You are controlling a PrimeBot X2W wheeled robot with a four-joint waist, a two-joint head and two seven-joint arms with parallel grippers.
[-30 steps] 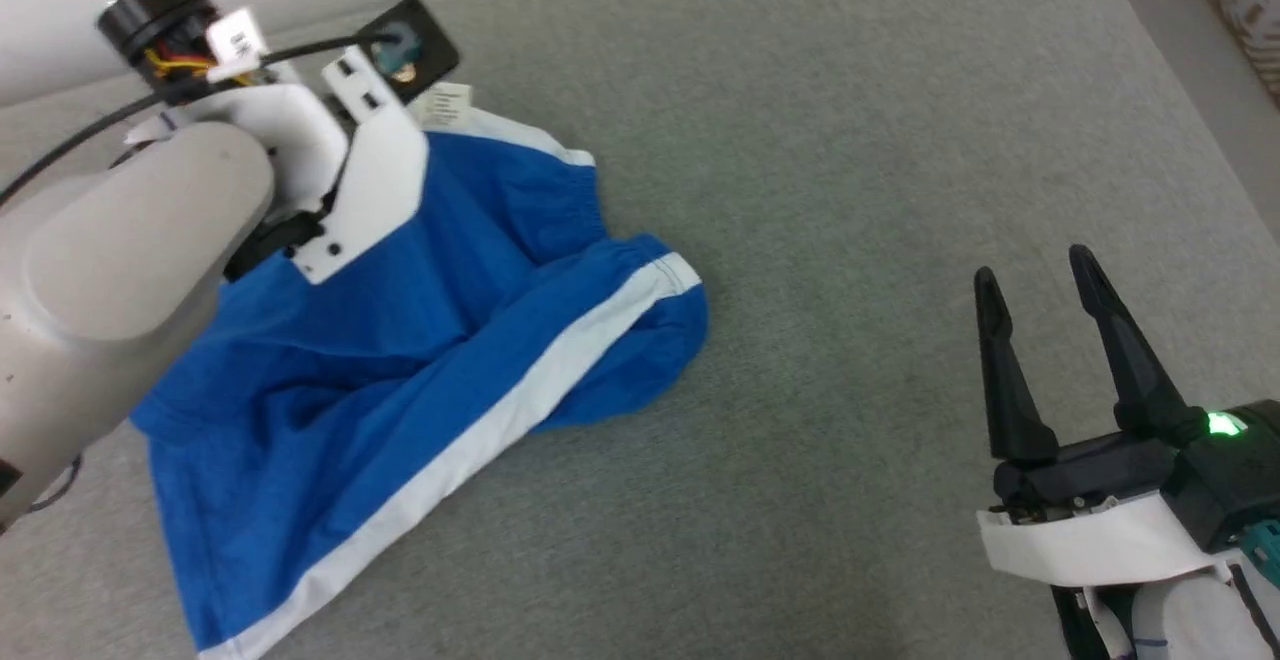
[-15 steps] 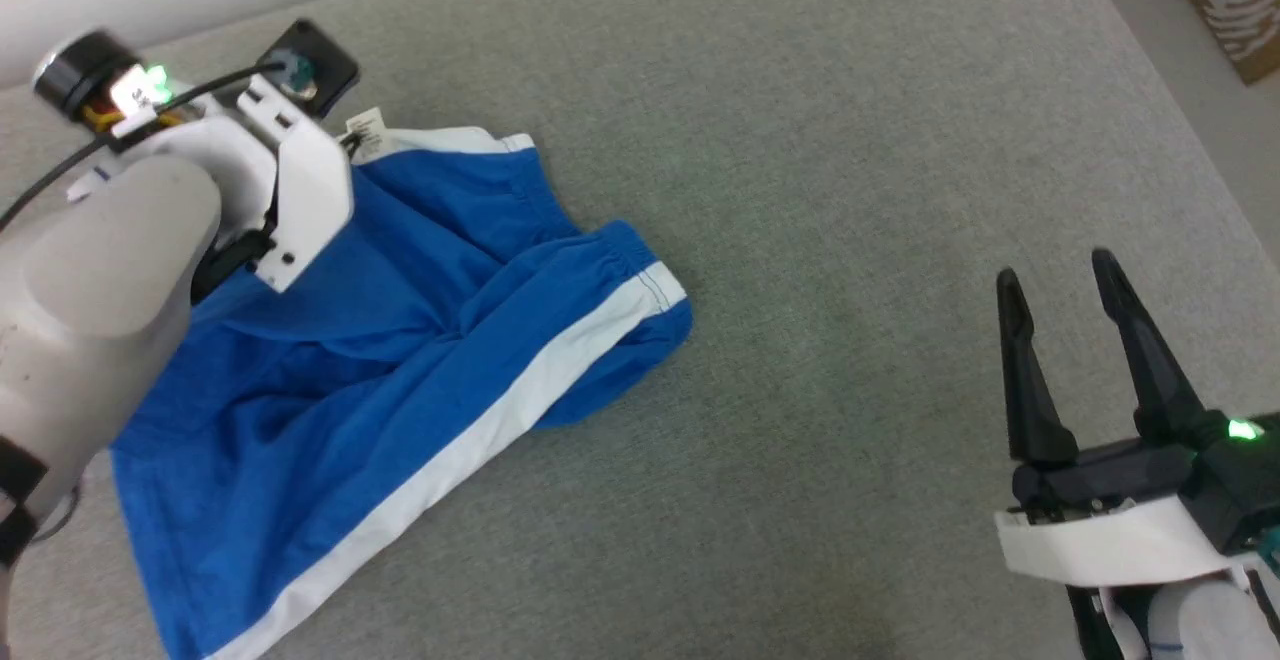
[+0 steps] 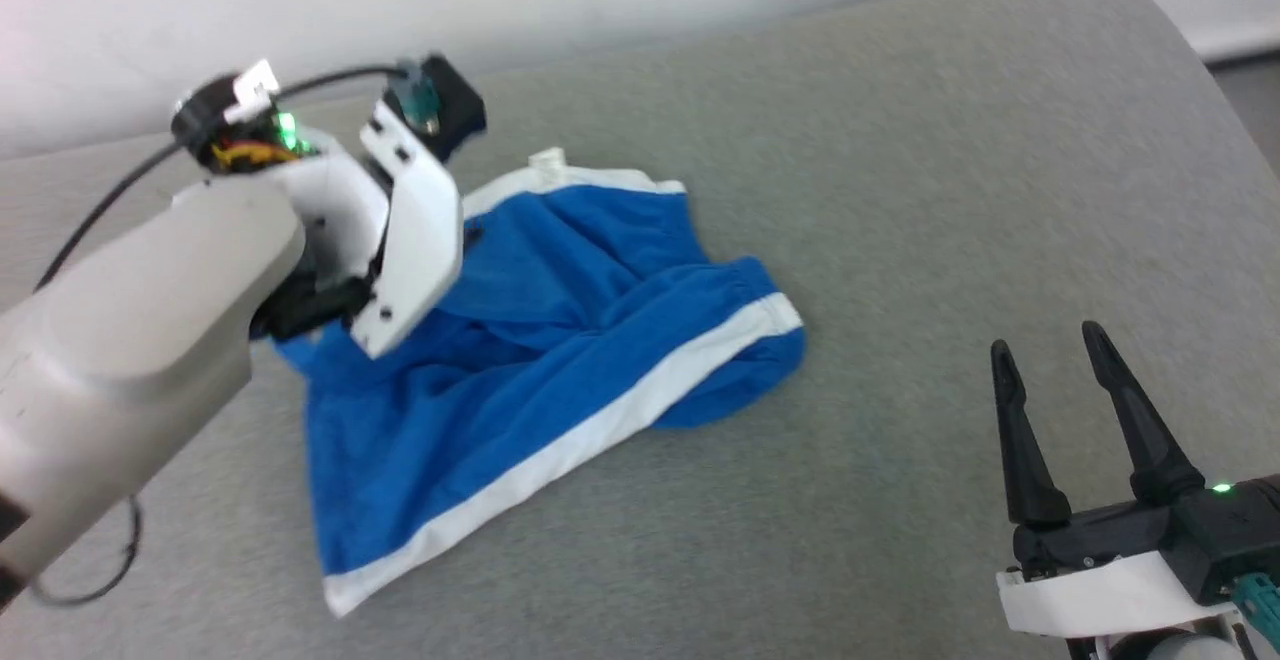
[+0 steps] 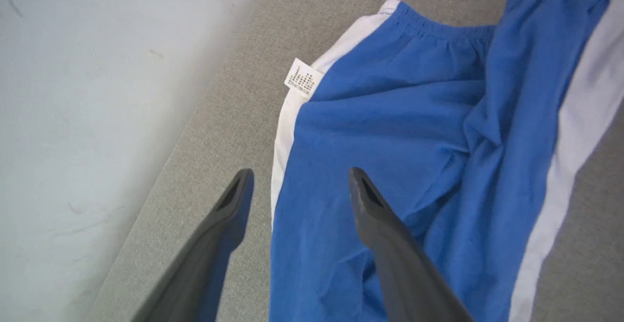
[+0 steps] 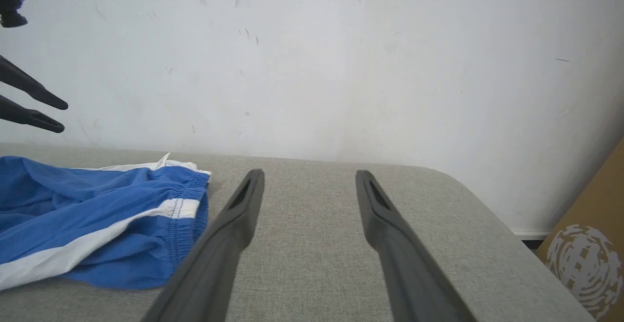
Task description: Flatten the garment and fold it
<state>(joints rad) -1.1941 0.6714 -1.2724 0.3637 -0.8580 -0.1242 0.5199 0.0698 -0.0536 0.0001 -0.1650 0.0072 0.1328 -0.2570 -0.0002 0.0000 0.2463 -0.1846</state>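
Nearest, the right gripper (image 3: 1046, 338) hangs over bare grey surface (image 3: 930, 190) at the lower right, fingers spread and empty, well apart from the shorts (image 3: 560, 340). The blue shorts lie rumpled at mid-surface, left of centre; a white stripe (image 3: 600, 430) runs diagonally across them, and one leg is bunched at the right. Above their far left part hangs the left gripper (image 4: 300, 171), fingers spread and empty, clear of the cloth in the right wrist view. Its tips point toward the white edge, near the label (image 4: 303, 78). Beyond stands a pale wall (image 5: 312, 68); a brown box (image 5: 585, 253) stands past the right end.
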